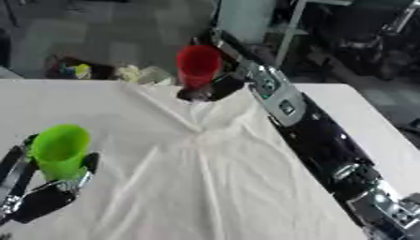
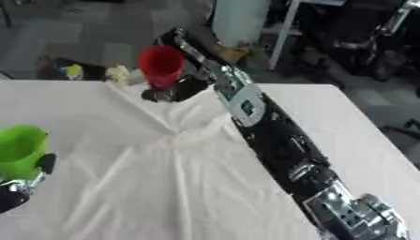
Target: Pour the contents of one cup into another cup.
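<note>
Both cups are grasped; pouring has not begun. Left hand (image 1: 49, 185) fingers are clamped on the upright green cup (image 1: 60, 150). Right hand (image 1: 215, 88) fingers are clamped on the upright red cup (image 1: 198, 65), well apart above the far surface (image 1: 205, 187).

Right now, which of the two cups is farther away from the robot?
The red cup, held up by the right hand near the table's far edge. The green cup sits close in, in the left hand.

Lighting even and diffuse; no glare. White tablecloth (image 1: 205, 178) reads bright, floor beyond dimmer. Faint shadows lie in cloth creases. Both views soft throughout; right arm (image 1: 328, 140) edges smeared, background indistinct.
</note>
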